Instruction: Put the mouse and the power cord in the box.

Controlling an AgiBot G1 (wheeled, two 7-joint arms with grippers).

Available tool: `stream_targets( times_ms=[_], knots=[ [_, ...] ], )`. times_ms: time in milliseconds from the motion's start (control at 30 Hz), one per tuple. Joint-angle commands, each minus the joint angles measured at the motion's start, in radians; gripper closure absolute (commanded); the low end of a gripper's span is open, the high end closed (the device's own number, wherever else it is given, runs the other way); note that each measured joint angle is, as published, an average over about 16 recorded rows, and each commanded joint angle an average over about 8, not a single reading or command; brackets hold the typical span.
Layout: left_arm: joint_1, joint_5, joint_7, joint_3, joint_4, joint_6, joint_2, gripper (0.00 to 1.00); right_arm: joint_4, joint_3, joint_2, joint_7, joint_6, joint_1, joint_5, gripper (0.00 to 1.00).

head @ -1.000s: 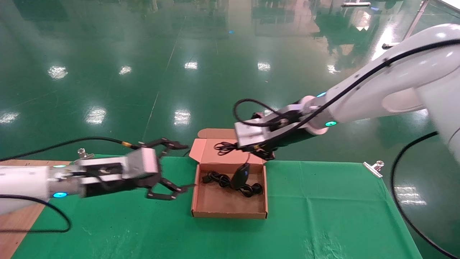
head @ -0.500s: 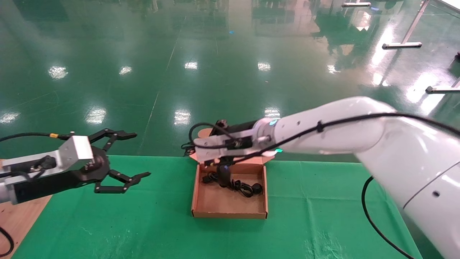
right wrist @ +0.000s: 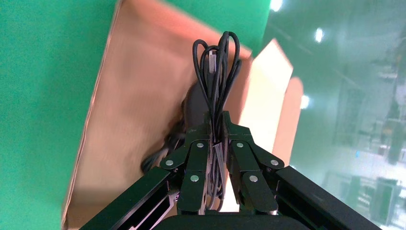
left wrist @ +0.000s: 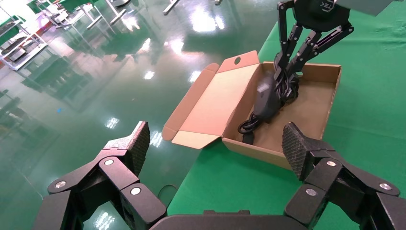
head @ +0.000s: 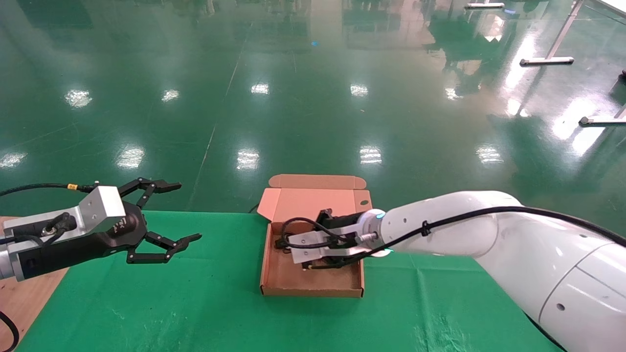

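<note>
The box (head: 313, 292) lies open at the middle of the green cloth, its lid (head: 313, 201) tipped back. My right gripper (head: 286, 242) reaches into it from the right, shut on the looped thin cable (right wrist: 216, 62) of the mouse (left wrist: 264, 98). The mouse hangs low inside the box, against the power cord (left wrist: 250, 126) coiled on the box floor (right wrist: 124, 96). In the head view my right wrist hides both. My left gripper (head: 183, 211) hovers open and empty to the left of the box, well apart from it.
The green cloth (head: 195, 303) covers the table, with bare wood (head: 24, 303) at its left end. The box lid overhangs the table's far edge, and shiny green floor (head: 313, 98) lies beyond it.
My right arm swung down and lowered the mouse from above the box to inside it. My left gripper drew back leftwards from the box, then held still.
</note>
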Motion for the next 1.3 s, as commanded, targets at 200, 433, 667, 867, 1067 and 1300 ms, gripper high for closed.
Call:
stream_targets(
  times_ms=[200, 433, 667, 867, 1067, 1300],
  knots=[
    [-0.004, -0.001, 0.005, 0.000, 0.011, 0.006, 0.001, 0.00, -0.028, -0.049, 0.002, 0.004, 0.011, -0.021, 0.016, 0.00],
    [-0.004, 0.000, 0.005, 0.000, 0.012, 0.007, 0.001, 0.00, -0.030, -0.052, 0.002, 0.005, 0.010, -0.026, 0.020, 0.00],
    [-0.004, 0.000, 0.005, 0.000, 0.010, 0.006, 0.001, 0.00, -0.029, -0.046, 0.002, 0.004, 0.009, -0.022, 0.016, 0.00],
    [-0.001, 0.000, -0.001, -0.002, 0.002, 0.005, 0.000, 0.00, -0.018, -0.042, 0.010, 0.002, 0.008, -0.020, 0.014, 0.00],
    [0.029, -0.009, -0.060, -0.027, -0.071, 0.008, -0.015, 0.00, 0.005, 0.002, 0.037, 0.016, -0.024, -0.043, 0.043, 0.00],
    [0.088, -0.026, -0.178, -0.078, -0.217, 0.013, -0.046, 0.00, 0.075, 0.129, 0.117, 0.055, -0.118, -0.109, 0.130, 0.00]
  ],
)
